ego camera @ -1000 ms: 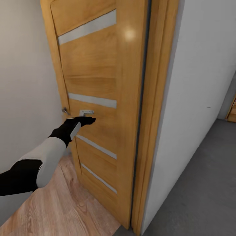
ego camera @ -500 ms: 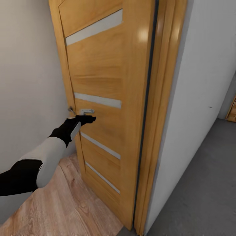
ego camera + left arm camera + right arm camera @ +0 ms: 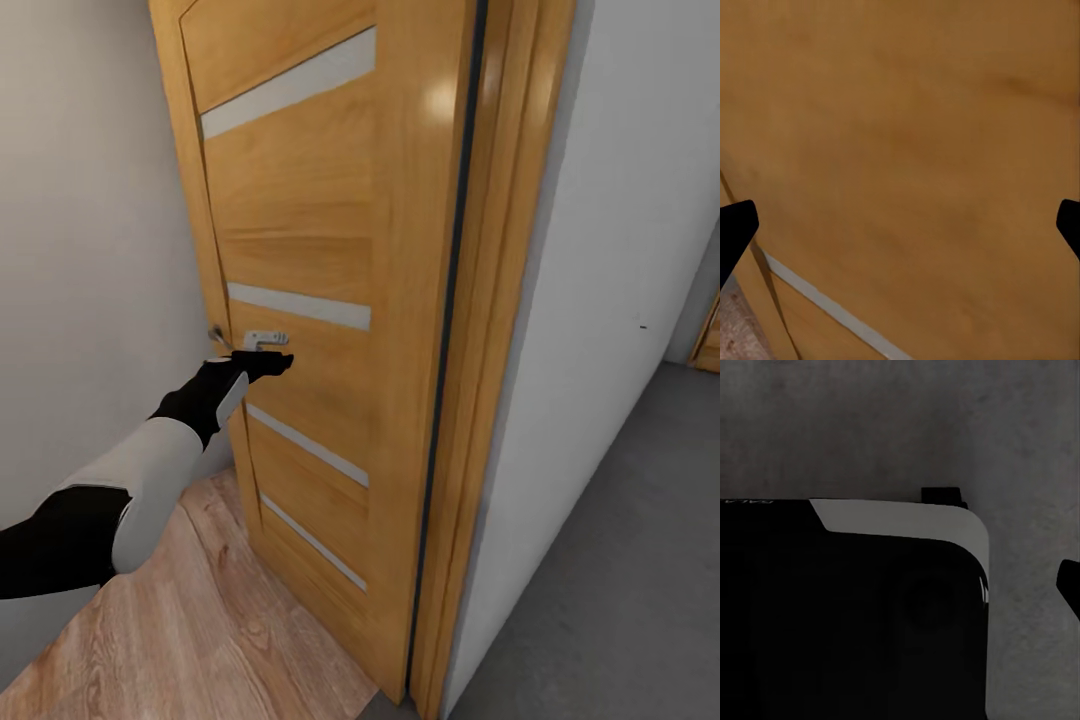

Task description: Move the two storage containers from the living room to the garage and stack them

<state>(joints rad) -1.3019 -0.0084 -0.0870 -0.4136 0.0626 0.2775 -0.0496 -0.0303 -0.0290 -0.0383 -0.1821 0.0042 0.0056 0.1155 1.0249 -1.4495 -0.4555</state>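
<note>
- Door (image 3: 310, 250): glossy varnished wood, with matt pale inlay strips (image 3: 300, 305).
- Handle (image 3: 262, 340): shiny metal.
- Plank floor (image 3: 190, 630): light grained wood.
- Grey floor (image 3: 620, 580): rough, matt.

Head camera looks down at the wooden door (image 3: 320, 300); left wrist camera faces it close.

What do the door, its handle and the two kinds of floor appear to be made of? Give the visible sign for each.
Door: glossy varnished wood or veneer, grain and highlight visible. Handle: probably brushed metal, silvery. Plank floor: light wood or laminate, grain and knots. Grey floor: matt, concrete-like, speckled.
</note>
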